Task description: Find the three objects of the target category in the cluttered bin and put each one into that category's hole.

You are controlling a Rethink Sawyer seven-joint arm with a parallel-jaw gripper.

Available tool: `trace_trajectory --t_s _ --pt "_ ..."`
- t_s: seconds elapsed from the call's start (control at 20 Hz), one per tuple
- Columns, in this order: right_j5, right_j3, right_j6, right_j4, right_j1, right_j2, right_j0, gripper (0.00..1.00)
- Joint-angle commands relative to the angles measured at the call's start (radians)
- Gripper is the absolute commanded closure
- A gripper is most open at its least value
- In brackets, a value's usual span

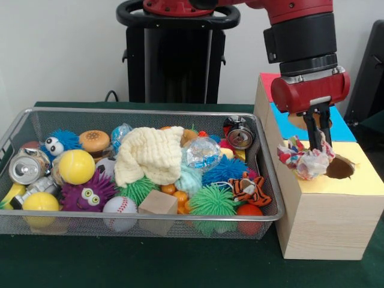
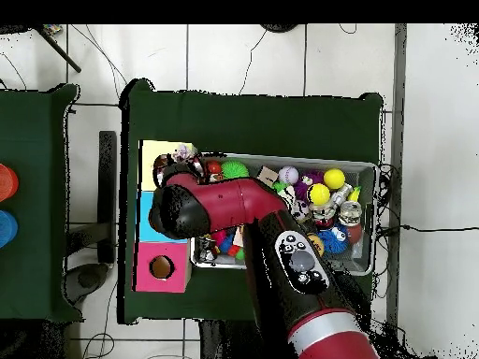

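My gripper [image 1: 317, 143] is shut on a crumpled white plastic bag [image 1: 306, 159] speckled with colours. It holds the bag just above the yellow part [image 1: 360, 180] of the wooden box, right beside the round hole [image 1: 339, 168]. In the overhead view the bag [image 2: 184, 152] shows at the yellow section [image 2: 157, 150], and the arm hides the gripper. The wire mesh bin [image 1: 144, 111] stands left of the box, full of toys.
A cream waffle cloth [image 1: 147, 153] and a clear crinkly ball [image 1: 203, 153] lie on top of the clutter. A yellow ball [image 1: 77, 166], a can [image 1: 27, 166], a baseball [image 1: 119, 207] and a wooden cube [image 1: 157, 204] are there too. The box also has a blue section [image 2: 150, 215] and a pink section with a hole [image 2: 161, 267].
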State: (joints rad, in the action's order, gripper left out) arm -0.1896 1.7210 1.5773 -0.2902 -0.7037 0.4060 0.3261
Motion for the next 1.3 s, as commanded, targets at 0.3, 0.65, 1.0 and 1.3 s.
trace_trajectory --t_s 0.3,0.65,1.0,1.3 --pt "-0.128 0.025 0.125 0.041 -0.004 -0.035 -0.024 1.0" --pt "-0.126 0.019 0.127 0.053 0.002 -0.04 -0.038 1.0" --pt "-0.126 0.018 0.116 0.054 0.013 -0.031 -0.035 1.0" --pt "-0.126 0.012 0.1 0.048 0.026 -0.022 -0.021 1.0"
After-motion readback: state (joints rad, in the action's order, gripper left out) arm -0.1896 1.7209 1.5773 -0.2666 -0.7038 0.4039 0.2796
